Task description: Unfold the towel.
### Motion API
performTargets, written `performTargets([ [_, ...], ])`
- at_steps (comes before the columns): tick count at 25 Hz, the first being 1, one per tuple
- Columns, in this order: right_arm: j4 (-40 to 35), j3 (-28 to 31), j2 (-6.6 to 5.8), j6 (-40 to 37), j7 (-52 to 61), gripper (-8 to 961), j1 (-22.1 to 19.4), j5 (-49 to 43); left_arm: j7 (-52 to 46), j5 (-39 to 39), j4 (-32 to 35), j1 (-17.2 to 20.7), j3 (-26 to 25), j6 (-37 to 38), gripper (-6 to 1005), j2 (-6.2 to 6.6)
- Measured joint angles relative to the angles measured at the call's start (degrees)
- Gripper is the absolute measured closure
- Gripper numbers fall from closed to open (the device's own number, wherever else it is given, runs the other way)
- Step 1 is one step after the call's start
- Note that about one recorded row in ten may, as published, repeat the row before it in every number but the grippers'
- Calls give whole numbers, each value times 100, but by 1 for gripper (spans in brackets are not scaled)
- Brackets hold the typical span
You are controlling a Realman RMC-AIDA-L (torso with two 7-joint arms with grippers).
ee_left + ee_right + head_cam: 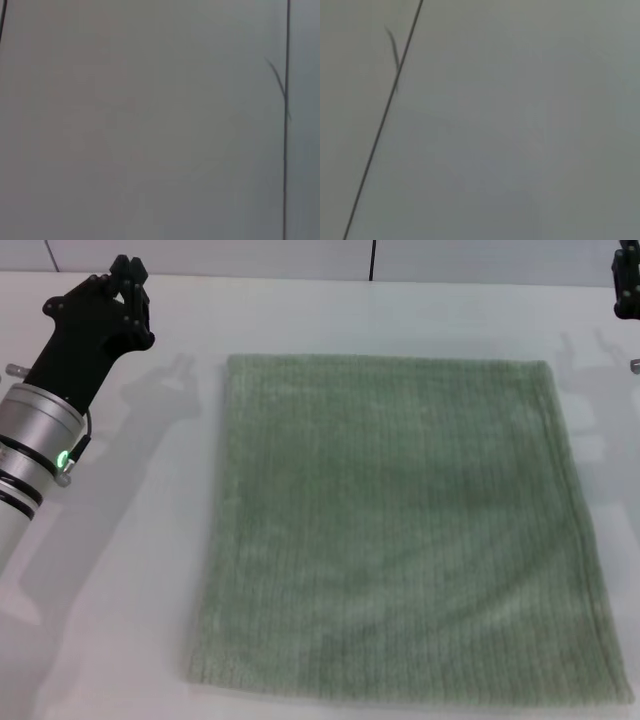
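Observation:
The pale sage-green towel [400, 530] lies flat on the white table [130, 540], a large rectangle filling the middle and right of the head view. Its edge looks double along the right side. My left gripper [128, 275] is raised at the far left, well clear of the towel and holding nothing. My right gripper [628, 285] shows only as a black part at the far right edge, also apart from the towel. Both wrist views show only a plain grey wall with a dark seam.
A wall with a dark vertical seam [372, 260] stands behind the table's far edge. Bare white table lies to the left of the towel, under my left arm [30, 450].

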Motion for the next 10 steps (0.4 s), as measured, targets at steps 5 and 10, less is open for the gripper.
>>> performTargets([
  [5,35,48,-8,7,-3,534,34,2,305,-23,-36,67,-100,5,907,-23],
  [10,99,177,-24,-9,0,534,149,7,375,-53,-40,86,-296,32,763,-37],
])
